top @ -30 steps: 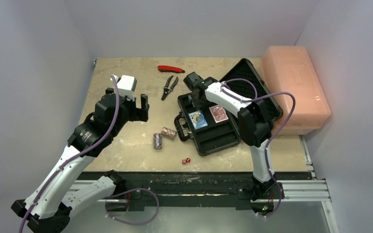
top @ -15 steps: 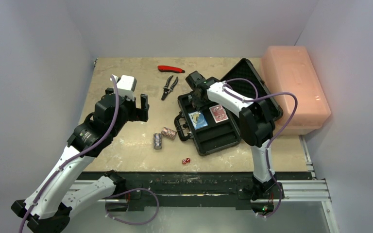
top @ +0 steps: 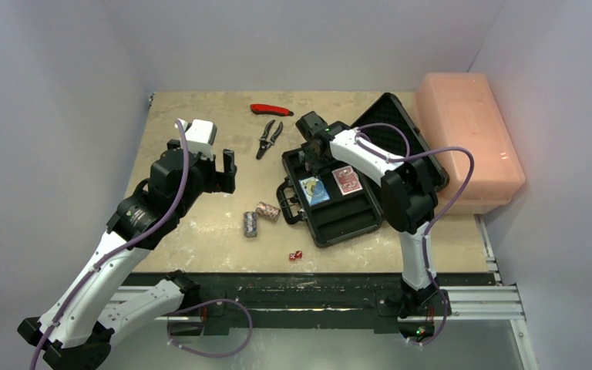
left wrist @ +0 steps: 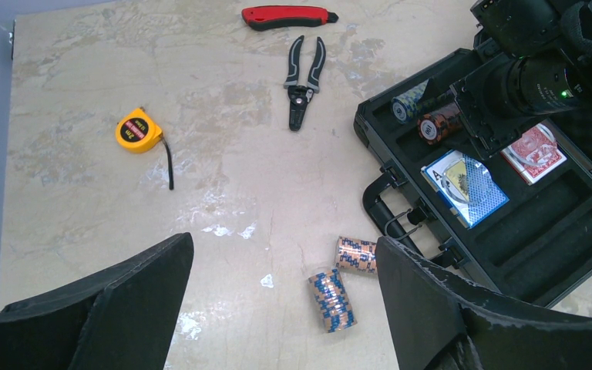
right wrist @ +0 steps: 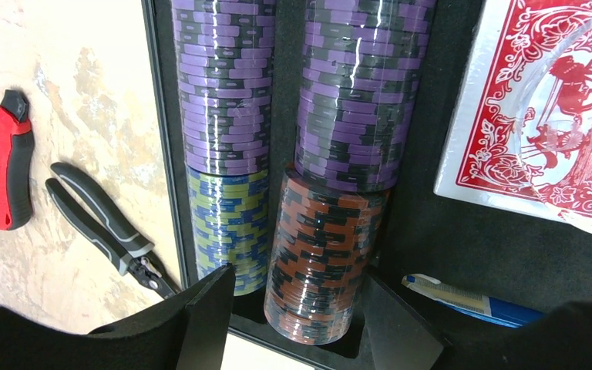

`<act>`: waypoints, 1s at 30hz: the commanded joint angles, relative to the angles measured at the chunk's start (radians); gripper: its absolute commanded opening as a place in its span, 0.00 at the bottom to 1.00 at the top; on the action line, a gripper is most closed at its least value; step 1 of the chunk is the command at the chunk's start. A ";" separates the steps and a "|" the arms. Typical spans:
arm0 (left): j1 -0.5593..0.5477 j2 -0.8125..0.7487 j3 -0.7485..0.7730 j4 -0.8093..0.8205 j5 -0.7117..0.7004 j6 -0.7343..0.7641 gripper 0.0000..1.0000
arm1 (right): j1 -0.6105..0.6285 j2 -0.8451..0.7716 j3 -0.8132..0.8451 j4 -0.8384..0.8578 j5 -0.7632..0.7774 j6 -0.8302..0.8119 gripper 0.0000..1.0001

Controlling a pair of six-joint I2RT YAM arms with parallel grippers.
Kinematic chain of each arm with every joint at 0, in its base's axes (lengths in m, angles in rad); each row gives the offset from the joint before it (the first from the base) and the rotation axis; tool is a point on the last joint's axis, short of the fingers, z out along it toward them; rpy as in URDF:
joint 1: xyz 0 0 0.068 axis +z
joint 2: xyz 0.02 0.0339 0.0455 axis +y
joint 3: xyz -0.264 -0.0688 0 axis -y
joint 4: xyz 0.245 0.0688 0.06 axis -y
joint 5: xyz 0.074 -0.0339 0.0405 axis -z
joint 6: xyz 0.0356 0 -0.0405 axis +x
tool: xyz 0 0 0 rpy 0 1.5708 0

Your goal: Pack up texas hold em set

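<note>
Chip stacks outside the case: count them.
2. One stack lies on the table beside the case handle; the other stack lies just left of it. Others may be hidden.

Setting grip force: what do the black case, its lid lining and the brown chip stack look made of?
Black case: hard moulded plastic, matte, with rigid slot walls. Lid lining: probably foam, dull and finely textured. Brown chip stack: likely plastic or composite chips under clear glossy film, given streaky highlights.
</note>
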 commanded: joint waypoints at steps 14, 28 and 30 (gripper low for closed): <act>0.007 -0.010 0.005 0.036 0.003 0.019 0.87 | -0.015 -0.077 -0.035 0.092 -0.012 -0.046 0.75; 0.007 -0.015 0.005 0.035 0.003 0.019 0.87 | -0.019 -0.102 -0.041 0.085 -0.016 -0.052 0.74; 0.007 -0.015 0.005 0.034 0.002 0.019 0.87 | -0.020 -0.105 -0.043 0.083 -0.015 -0.054 0.74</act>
